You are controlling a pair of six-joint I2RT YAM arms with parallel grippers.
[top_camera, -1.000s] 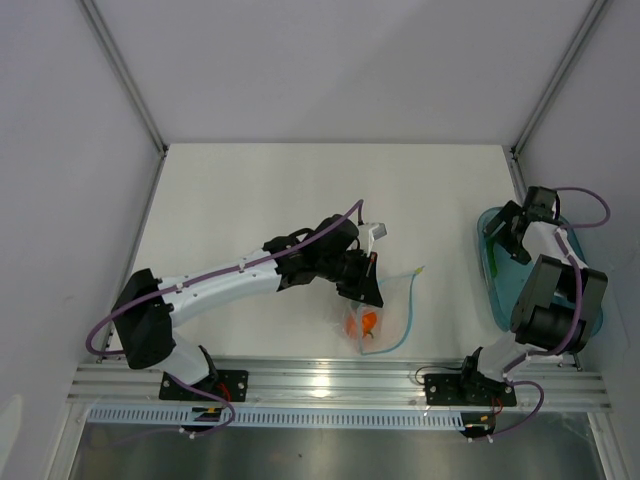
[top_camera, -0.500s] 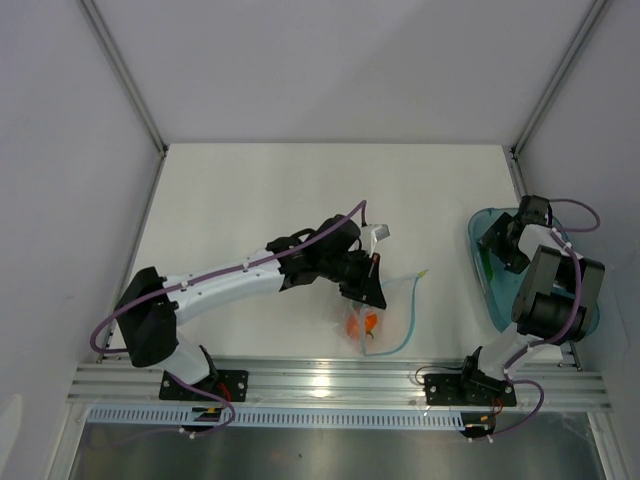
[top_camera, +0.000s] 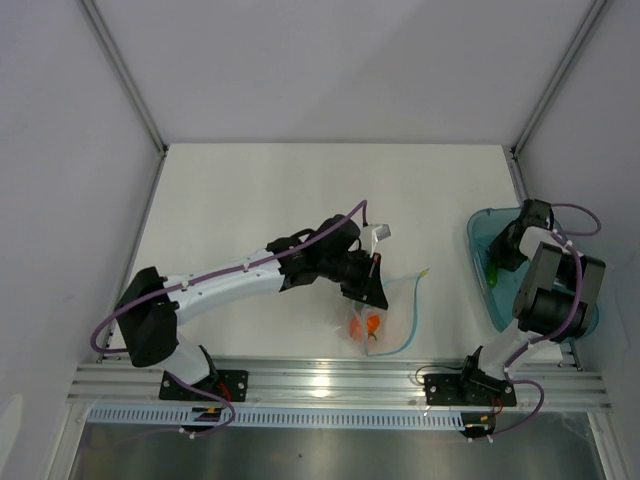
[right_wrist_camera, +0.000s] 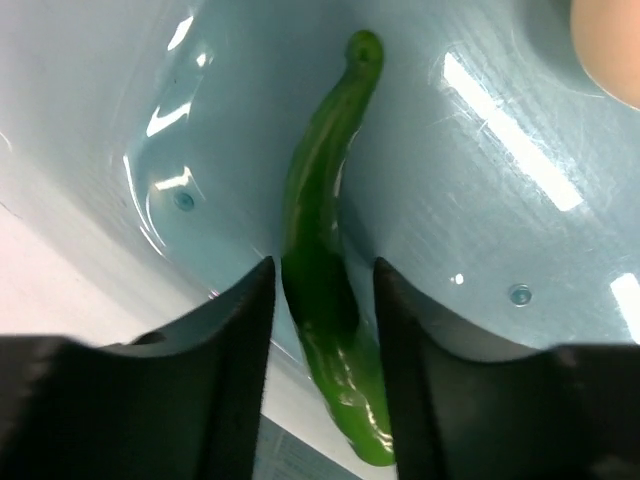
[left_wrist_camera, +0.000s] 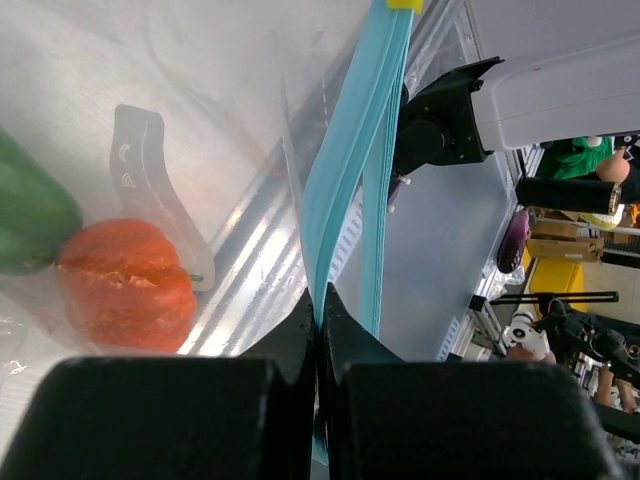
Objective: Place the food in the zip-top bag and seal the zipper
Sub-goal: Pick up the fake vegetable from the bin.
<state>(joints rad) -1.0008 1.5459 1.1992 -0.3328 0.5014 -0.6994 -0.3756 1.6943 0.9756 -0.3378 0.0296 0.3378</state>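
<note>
The clear zip-top bag lies near the table's front edge. An orange-red round food is inside it. The left wrist view shows this orange-red food next to a green piece inside the bag. My left gripper is shut on the teal zipper strip at the bag's mouth, and it also shows in the left wrist view. My right gripper is open, with one jaw on each side of a long glossy green pepper lying in the teal tray. A pale egg-shaped food shows at that view's top right corner.
The translucent teal tray sits at the table's right edge by the enclosure wall. An aluminium rail runs along the front edge behind the arm bases. White walls close in the back and sides.
My right gripper has moved down inside the tray, over the green pepper. The tray has shifted slightly left. The left arm has barely moved.
</note>
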